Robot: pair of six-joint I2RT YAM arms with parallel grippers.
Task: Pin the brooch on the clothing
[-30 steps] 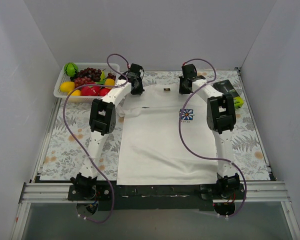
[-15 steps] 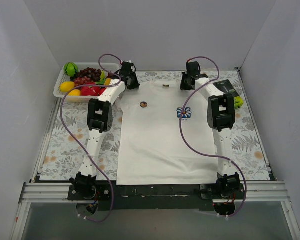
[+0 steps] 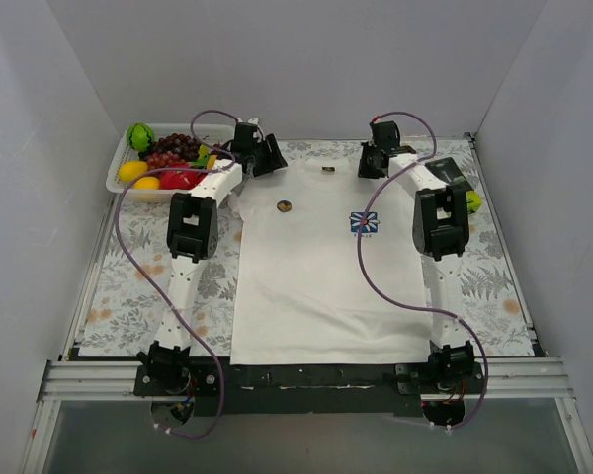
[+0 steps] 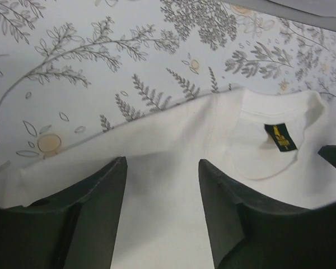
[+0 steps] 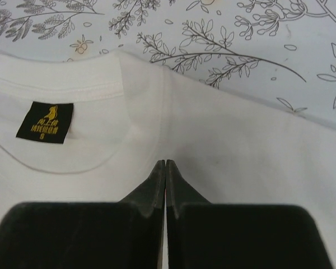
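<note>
The clothing, a white T-shirt (image 3: 316, 276), lies flat on the floral cloth with its blue logo (image 3: 363, 222) on the chest. The brooch (image 3: 284, 206), a tiny dark disc, sits on the shirt's left chest. My left gripper (image 3: 269, 158) is over the left shoulder; in its wrist view the gripper (image 4: 162, 162) stands open above the white fabric (image 4: 173, 129), holding nothing. My right gripper (image 3: 371, 166) is at the right shoulder; its wrist view shows the gripper (image 5: 166, 162) shut just above the shoulder seam of the shirt (image 5: 241, 145), beside the dark neck label (image 5: 45, 122).
A white tray (image 3: 114, 180) of fruit stands at the back left, close to my left arm. A dark box (image 3: 447, 176) and a green object (image 3: 471, 200) lie at the back right. White walls close in on three sides.
The shirt, bunched at its left shoulder a second ago, has been drawn back and now lies flat, so the brooch shows. My left gripper has opened and let go of the shoulder.
</note>
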